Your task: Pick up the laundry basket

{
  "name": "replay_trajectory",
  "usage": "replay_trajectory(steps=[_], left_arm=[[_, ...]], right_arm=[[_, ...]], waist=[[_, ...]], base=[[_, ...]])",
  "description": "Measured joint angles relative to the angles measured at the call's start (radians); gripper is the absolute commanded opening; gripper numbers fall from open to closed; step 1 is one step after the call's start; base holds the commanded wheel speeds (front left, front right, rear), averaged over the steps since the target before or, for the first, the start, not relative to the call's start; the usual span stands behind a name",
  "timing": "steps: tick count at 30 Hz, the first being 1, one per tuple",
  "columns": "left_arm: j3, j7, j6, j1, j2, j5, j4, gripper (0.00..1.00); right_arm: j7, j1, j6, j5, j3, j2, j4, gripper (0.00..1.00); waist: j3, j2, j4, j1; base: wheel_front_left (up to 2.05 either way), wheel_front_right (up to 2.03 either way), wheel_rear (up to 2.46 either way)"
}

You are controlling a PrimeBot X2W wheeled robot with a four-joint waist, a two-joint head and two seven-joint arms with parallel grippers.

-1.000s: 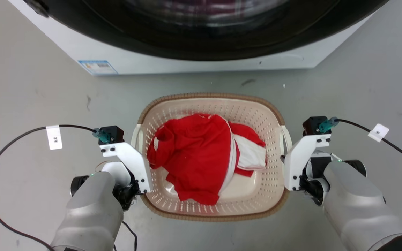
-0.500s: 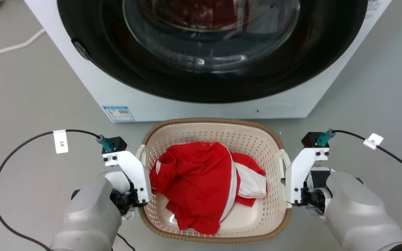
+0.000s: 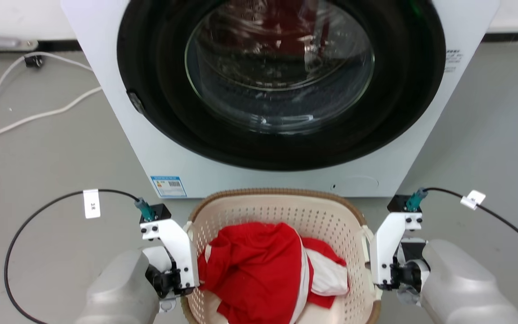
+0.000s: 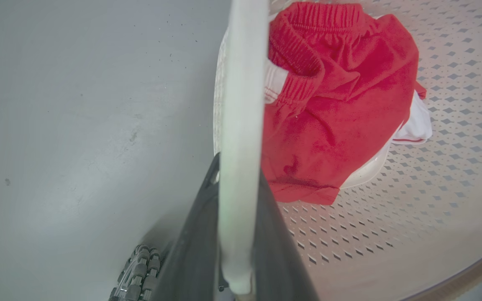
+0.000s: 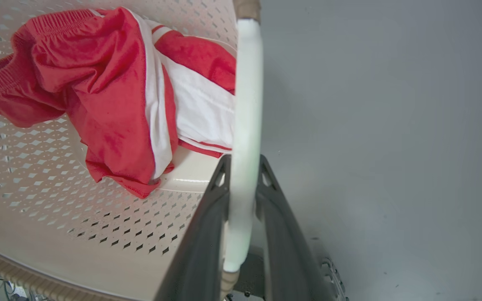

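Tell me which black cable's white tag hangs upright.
The left arm's cable: its tag stands tall and upright; the right cable's tag is smaller and tilted.

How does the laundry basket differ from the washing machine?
The laundry basket is cream, perforated and brown-rimmed; the washing machine is smooth white with a dark round door. The basket is far smaller than the machine. The basket is open-topped; the machine's door looks shut. Both have pale bodies.

A barcode sticker (image 3: 168, 186) is sitting at seven o'clock on the washing machine (image 3: 126, 135) front, its print too small to read. The left cable tag (image 3: 91, 203) and right cable tag (image 3: 472, 199) are showing unreadable marks.
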Motion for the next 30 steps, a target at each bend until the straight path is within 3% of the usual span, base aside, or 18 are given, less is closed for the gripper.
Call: replay_trajectory(steps=[11,30], left_arm=[[-0.031,0.017,0.000,0.050,-0.002,-0.024,-0.001,0.00],[-0.065,-0.030,0.000,0.064,-0.005,-0.049,-0.002,0.00]], right_arm=[[0.031,0.044,0.000,0.021,0.017,0.002,0.015,0.00],[0.011,0.049,0.000,0.028,0.030,0.003,0.033,0.00]], waist=[[-0.077,0.0000,0.003,0.0000],[-0.076,0.0000,0.005,0.0001]], base=[[0.00,0.00,0.00],[0.00,0.00,0.00]])
